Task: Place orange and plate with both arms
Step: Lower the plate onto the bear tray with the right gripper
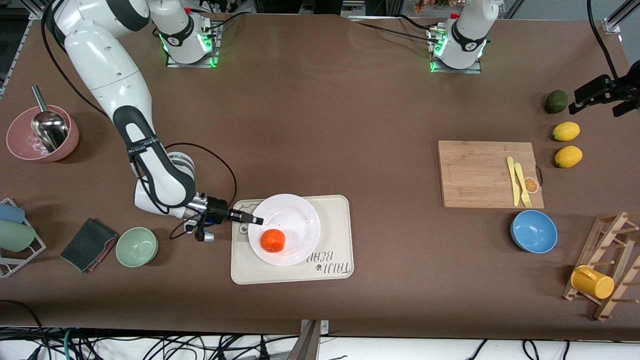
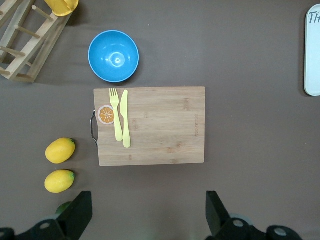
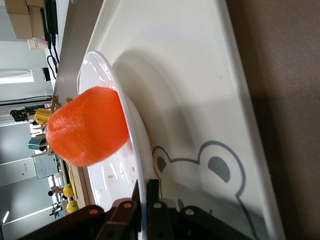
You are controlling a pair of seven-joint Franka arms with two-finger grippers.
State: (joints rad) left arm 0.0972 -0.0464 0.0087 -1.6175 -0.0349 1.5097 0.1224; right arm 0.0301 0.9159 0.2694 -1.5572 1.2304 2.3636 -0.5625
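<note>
The white plate (image 1: 295, 220) lies on the cream bear-printed tray (image 1: 335, 240), and the orange (image 1: 273, 240) sits on the plate near its front edge. My right gripper (image 1: 256, 220) lies low at the plate's edge toward the right arm's end and is shut on the rim. The right wrist view shows the rim (image 3: 107, 75) clamped between the jaws of the right gripper (image 3: 146, 192), with the orange (image 3: 87, 127) just past them and the tray (image 3: 200, 100) underneath. My left gripper (image 2: 149, 200) hangs open and empty, high over bare tablecloth beside the cutting board (image 2: 150, 125).
The wooden cutting board (image 1: 480, 172) carries a yellow knife and fork (image 1: 520, 182). Around it are a blue bowl (image 1: 533, 231), two lemons (image 1: 566, 144), a dark green fruit (image 1: 556, 101) and a wooden rack with a yellow mug (image 1: 592, 281). A green bowl (image 1: 137, 246), dark cloth (image 1: 89, 244) and pink bowl (image 1: 42, 132) lie toward the right arm's end.
</note>
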